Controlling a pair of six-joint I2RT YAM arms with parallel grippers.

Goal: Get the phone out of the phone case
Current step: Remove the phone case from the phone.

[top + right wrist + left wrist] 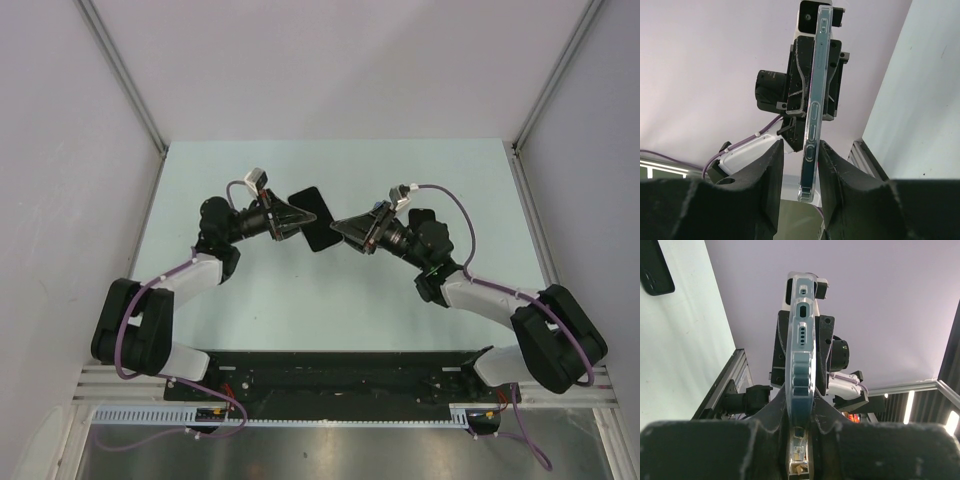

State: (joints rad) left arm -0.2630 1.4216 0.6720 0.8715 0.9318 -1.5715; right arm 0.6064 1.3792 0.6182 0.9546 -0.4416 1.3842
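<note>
The phone case [322, 238] is clear, and a dark phone sits in it. It is held edge-on in the air between the two arms. My left gripper [802, 415] is shut on one end of the phone case [802, 340], whose port and speaker holes face the left wrist camera. In the top view the left gripper [300, 225] comes in from the left. My right gripper [801, 147] is open around the other end. The phone case [815, 100] stands close against the right finger [832, 165], with a clear gap to the left finger [772, 170]. The right gripper [342, 232] comes in from the right.
A black phone-shaped slab [305, 203] lies flat on the pale green table [250, 290] just behind the grippers. The same black slab [655, 270] shows at the upper left of the left wrist view. White walls close in the table on three sides.
</note>
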